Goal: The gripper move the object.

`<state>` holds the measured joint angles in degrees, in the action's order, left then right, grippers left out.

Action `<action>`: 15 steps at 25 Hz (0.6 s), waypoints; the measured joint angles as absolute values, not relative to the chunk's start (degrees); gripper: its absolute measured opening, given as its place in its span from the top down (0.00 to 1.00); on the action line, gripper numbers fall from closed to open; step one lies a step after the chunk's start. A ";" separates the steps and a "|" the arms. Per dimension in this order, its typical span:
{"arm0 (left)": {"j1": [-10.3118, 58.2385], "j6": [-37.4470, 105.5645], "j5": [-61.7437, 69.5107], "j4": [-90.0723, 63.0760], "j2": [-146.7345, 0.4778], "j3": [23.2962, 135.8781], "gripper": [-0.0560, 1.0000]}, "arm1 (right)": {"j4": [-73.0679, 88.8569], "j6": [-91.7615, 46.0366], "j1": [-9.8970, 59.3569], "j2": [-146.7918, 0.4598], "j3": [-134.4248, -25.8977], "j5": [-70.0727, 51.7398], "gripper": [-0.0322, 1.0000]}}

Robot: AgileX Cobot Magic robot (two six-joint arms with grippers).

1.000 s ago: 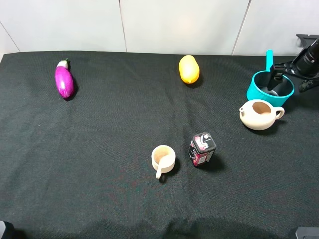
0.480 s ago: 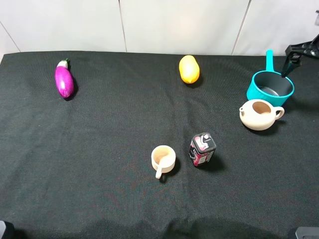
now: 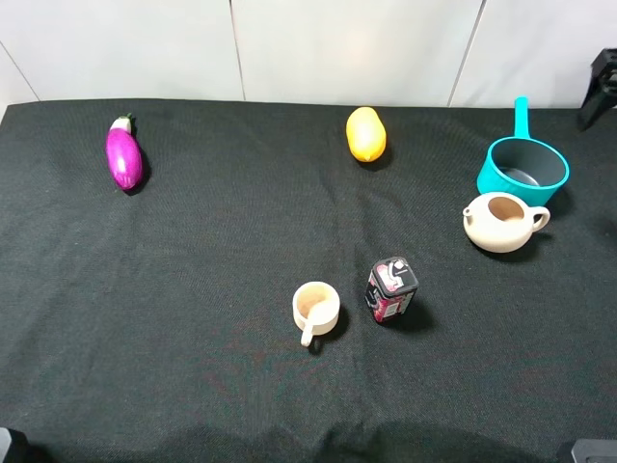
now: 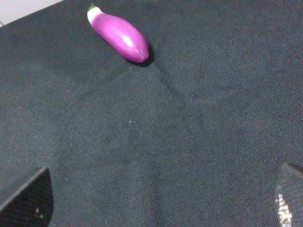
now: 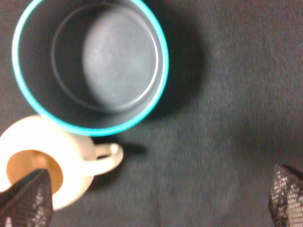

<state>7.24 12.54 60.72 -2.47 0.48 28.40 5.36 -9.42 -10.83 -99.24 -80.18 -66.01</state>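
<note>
The teal saucepan (image 3: 523,170) stands at the far right of the black cloth, dark grey inside, with its handle (image 3: 521,112) pointing to the back. It is empty and nothing touches it. In the right wrist view the saucepan (image 5: 90,64) lies below my right gripper (image 5: 156,198), which is open and empty, high above the cloth. In the exterior view only a black part of the right arm (image 3: 602,85) shows at the right edge. My left gripper (image 4: 156,203) is open and empty over bare cloth near the purple eggplant (image 4: 118,32).
A beige teapot (image 3: 501,223) stands just in front of the saucepan, almost touching it; it also shows in the right wrist view (image 5: 47,161). A beige cup (image 3: 314,308) and a small can (image 3: 391,289) sit mid-table. A yellow fruit (image 3: 365,133) and the eggplant (image 3: 123,154) lie at the back.
My right gripper has come up out of the saucepan and drawn back to the right edge of the view. The saucepan stays where it was.
</note>
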 joint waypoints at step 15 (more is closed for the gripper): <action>7.24 12.54 60.72 -2.47 0.48 28.40 0.01 | 5.92 -8.79 -10.83 -74.75 -68.60 -69.93 0.30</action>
<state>7.24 12.54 60.72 -2.47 0.48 28.40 5.92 -8.79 -10.83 -74.75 -68.60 -69.93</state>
